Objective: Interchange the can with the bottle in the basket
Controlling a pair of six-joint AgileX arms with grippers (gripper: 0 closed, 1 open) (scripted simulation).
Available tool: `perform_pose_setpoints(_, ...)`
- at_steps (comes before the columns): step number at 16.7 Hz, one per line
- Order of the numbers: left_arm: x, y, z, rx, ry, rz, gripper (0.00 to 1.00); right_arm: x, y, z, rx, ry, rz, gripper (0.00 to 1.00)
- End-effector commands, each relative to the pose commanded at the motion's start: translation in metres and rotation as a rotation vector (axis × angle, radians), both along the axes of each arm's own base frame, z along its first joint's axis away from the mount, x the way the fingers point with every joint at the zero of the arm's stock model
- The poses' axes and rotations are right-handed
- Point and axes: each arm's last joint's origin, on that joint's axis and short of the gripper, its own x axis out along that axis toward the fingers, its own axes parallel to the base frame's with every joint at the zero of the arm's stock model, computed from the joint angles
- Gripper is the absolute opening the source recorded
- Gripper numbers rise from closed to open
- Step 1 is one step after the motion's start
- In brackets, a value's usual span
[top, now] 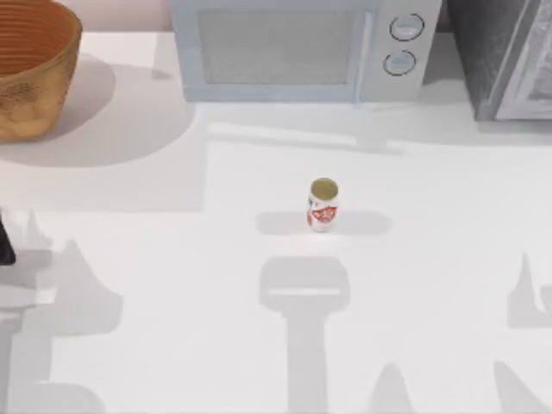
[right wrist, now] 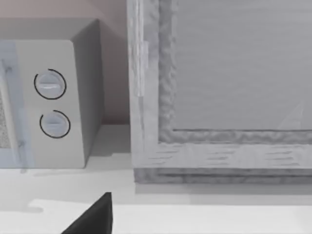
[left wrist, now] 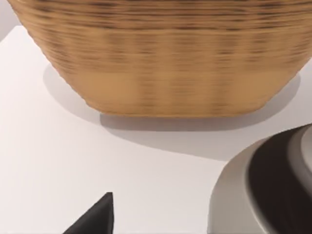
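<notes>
A white table [top: 172, 285] is seen from above, with a pale microwave [top: 302, 47] set at its back edge near the middle. Two round dials [top: 404, 43] are stacked on the right part of the microwave's front panel. A grey speckled cabinet-like unit [top: 504, 56] is placed just beside the microwave, at the table's back right corner.

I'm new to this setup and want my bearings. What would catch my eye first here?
A small white can with red markings stands upright, alone, mid-table. The woven wicker basket sits at the far left corner. A pale microwave stands along the back edge.
</notes>
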Motion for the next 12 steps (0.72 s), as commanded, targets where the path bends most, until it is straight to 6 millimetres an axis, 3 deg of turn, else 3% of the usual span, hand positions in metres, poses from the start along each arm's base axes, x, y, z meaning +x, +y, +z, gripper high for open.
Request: perform_pose_setpoints(12,0.0,0.0,0.0,0.0,0.0,0.0,0.02,0.0,0.0,0.0,0.0,0.0,0.0,1.0)
